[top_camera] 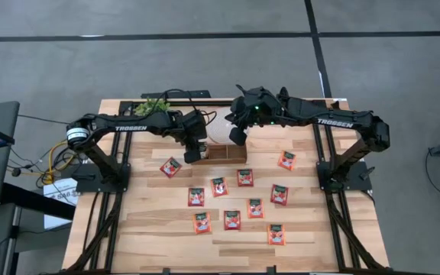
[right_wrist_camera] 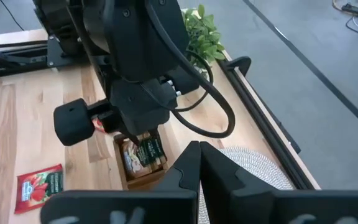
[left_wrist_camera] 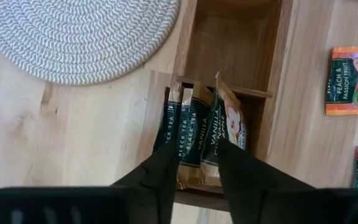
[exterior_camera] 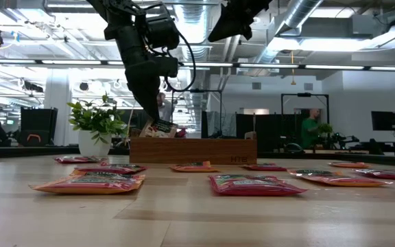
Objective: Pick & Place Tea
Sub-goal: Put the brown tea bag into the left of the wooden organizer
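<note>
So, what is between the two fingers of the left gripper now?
In the left wrist view, the left gripper has upright dark tea sachets between its fingers, standing in the end compartment of the wooden tray.

This is a robotics lab in an open industrial hall. Beyond the left pincer run exposed ceiling ducts and strip lights, with monitors on stands and a person behind. The wooden counter stands on a grey concrete floor.
</note>
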Motion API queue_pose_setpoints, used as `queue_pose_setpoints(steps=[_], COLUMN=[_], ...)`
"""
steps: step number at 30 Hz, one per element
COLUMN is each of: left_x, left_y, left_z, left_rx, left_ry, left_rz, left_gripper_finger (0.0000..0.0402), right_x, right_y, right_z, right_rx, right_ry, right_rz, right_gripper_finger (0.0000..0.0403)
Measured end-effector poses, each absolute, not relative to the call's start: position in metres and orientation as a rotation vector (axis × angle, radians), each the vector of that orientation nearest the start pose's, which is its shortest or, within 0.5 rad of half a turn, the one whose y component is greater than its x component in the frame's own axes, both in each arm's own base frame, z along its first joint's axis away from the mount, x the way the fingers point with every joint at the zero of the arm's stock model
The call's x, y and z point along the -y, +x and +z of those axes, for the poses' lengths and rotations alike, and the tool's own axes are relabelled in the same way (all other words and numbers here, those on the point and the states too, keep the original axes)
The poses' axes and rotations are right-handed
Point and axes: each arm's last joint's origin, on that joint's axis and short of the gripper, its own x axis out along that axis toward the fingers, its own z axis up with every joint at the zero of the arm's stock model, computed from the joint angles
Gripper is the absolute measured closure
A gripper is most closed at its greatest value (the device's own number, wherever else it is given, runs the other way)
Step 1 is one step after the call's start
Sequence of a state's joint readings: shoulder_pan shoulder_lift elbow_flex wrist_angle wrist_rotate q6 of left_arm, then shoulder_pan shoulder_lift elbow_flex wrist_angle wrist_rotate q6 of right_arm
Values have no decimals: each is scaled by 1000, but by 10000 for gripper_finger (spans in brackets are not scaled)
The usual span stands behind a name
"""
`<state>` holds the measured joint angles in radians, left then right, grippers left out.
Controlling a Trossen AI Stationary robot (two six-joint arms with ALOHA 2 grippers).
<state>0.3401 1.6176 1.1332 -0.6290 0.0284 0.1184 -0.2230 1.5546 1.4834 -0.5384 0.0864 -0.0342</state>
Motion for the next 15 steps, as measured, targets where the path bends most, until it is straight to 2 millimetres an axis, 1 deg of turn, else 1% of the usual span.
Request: queue_pose_setpoints(steps=[6, 15], left_x=[-106, -106], left_y=[302, 302], left_z=[219, 220], left_rx=[-1112, -1112], left_ry=[-99, -98], left_rz=[212, 212], left_gripper_finger=[348, 378], right_x=[78, 78], right_y=[334, 334], right_z=[354, 354], right_rx=[-623, -623], right_ry=[16, 16], right_rz=[-292, -292], right_gripper_finger=[403, 403])
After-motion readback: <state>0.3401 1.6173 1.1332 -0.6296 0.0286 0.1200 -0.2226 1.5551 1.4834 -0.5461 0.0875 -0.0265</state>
